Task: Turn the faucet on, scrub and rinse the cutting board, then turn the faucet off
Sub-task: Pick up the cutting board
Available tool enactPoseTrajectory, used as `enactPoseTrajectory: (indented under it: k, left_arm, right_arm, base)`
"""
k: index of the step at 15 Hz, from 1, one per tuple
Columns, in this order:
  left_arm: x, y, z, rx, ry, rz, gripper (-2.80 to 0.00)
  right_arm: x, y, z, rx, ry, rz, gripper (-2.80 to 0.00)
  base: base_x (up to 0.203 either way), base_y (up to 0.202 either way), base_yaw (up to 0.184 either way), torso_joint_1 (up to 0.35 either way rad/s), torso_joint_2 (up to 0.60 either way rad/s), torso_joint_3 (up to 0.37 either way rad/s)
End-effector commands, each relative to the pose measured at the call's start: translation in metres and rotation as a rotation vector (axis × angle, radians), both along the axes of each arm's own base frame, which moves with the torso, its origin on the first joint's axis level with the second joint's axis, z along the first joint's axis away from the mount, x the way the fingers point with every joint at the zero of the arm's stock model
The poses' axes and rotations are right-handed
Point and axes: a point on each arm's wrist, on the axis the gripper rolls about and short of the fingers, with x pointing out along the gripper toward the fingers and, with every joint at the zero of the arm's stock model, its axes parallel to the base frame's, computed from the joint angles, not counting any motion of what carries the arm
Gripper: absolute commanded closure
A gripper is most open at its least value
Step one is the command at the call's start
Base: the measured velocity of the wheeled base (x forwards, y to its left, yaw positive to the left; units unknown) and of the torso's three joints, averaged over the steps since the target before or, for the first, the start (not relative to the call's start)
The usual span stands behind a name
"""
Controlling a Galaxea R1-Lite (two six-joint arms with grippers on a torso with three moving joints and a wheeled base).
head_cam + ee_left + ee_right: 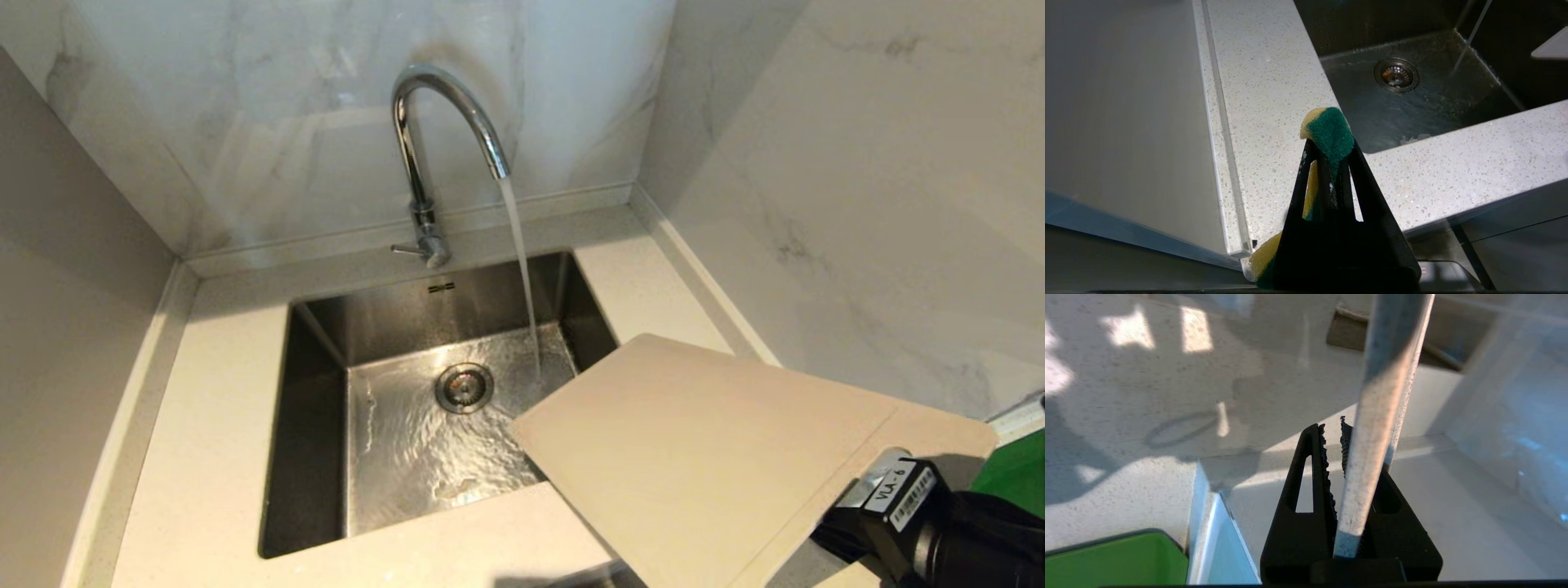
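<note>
The chrome faucet stands behind the sink, its small lever at the base, and a stream of water runs from the spout into the basin. The beige cutting board hangs tilted over the sink's front right corner, just short of the stream. My right gripper is shut on the board's near end; in the right wrist view the board's edge runs up between that gripper's jaws. My left gripper, out of the head view, is shut on a yellow and green sponge above the counter's front left part.
The steel sink has a drain and wet floor. Speckled white counter surrounds it, with marble walls behind and to the right. A green tray lies at the far right beside my right arm.
</note>
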Motion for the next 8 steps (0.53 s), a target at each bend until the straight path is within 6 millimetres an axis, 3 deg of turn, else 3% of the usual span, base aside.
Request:
enactPoseTrajectory:
  k: [1,8]
  left_arm:
    - [0.0002,0.0,-0.0004,-0.001,0.003,0.0,0.0]
    - [0.0002,0.0,-0.0004,-0.001,0.003,0.0,0.0]
  right_arm:
    - [-0.0081,-0.0037,0.0044,0.01,-0.022,0.024,0.0]
    - [-0.006,0.0009,0.0092,0.024,0.006,0.169,0.0]
  base:
    - [0.0,0.0,0.0,0.0,0.0,0.0]
    - [0.0,0.0,0.0,0.0,0.0,0.0]
